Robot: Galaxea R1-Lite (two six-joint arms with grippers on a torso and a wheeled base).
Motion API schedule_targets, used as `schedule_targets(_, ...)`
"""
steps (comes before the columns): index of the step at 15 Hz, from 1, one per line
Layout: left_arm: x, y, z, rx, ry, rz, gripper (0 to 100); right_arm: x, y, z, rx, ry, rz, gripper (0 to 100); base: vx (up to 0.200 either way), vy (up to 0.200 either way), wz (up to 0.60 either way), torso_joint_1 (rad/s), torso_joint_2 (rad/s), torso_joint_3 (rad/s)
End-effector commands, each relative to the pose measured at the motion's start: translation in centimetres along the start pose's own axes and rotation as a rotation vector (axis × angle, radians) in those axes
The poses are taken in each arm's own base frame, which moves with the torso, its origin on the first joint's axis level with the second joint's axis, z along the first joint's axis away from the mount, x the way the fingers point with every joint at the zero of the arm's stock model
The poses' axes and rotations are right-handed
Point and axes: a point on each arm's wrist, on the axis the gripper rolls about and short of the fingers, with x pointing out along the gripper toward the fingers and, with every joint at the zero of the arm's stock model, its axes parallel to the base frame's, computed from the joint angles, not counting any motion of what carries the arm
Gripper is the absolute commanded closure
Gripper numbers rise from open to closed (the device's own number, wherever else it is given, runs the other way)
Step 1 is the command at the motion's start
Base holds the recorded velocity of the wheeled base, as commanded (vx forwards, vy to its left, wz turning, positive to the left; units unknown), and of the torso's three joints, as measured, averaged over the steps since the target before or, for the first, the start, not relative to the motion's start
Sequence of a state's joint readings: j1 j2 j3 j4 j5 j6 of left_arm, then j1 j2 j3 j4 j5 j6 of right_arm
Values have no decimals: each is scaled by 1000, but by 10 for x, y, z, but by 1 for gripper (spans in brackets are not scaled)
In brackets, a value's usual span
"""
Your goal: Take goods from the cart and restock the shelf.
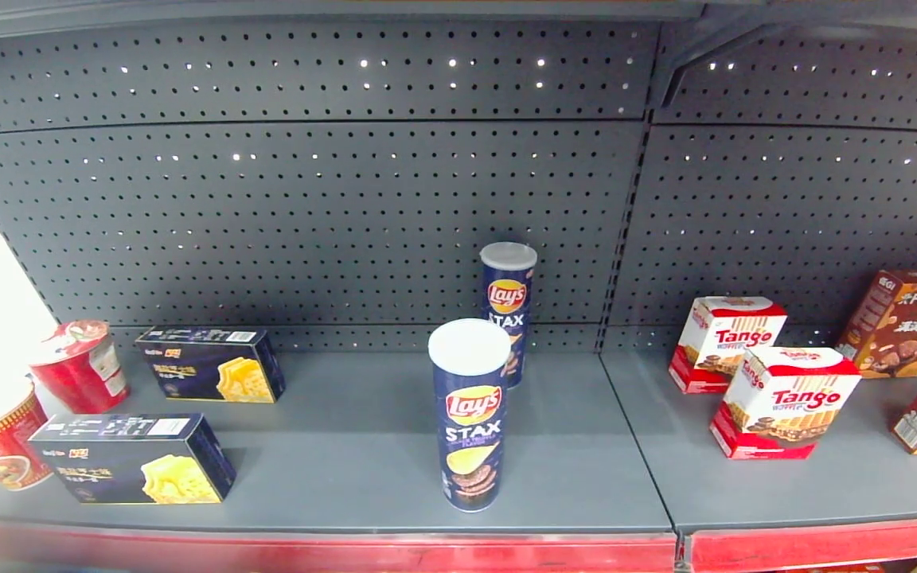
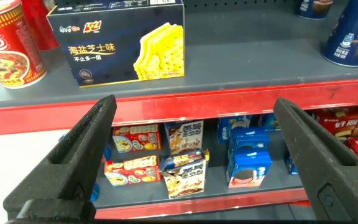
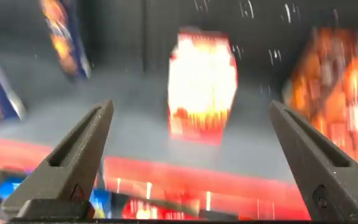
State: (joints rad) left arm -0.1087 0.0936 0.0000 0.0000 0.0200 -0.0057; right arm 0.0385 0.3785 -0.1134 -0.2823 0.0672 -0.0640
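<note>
1. The left end effector [image 2: 194,107] and right end effector [image 3: 191,109] are spread apart and empty, before the shelf [image 1: 347,454].
2. The front chip can [image 1: 470,414] stands upright mid-shelf, with the rear chip can [image 1: 508,310] behind it.
3. The next item should likely go in upright beside its own kind, clear of the front chip can.

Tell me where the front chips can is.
Head view: the front chips can stands upright mid-shelf, in front of the rear can, right of the front blue box.
</note>
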Motion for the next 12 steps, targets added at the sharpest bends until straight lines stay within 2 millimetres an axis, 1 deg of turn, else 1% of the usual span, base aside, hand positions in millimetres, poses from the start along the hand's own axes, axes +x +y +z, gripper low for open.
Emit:
schedule_targets(1,0,0,0,0,1,0,0,-25,7,-47,70,3,-86,0,0,0,0,0,0,0)
schedule_targets(2,0,0,0,0,1,1,0,-28,8,-55,95,48,-91,0,0,0,0,0,0,0)
schedule_targets(3,0,0,0,0,1,0,0,-28,8,-55,105,48,-107,0,0,0,0,0,0,0)
schedule_targets(5,0,0,0,0,1,0,0,-30,7,-56,93,26,-76,0,0,0,0,0,0,0)
schedule_targets(7,0,0,0,0,1,1,0,-36,6,-64,60,32,-123,0,0,0,0,0,0,0)
schedule_targets(12,0,0,0,0,1,1,0,-36,5,-63,64,20,-122,0,0,0,0,0,0,0)
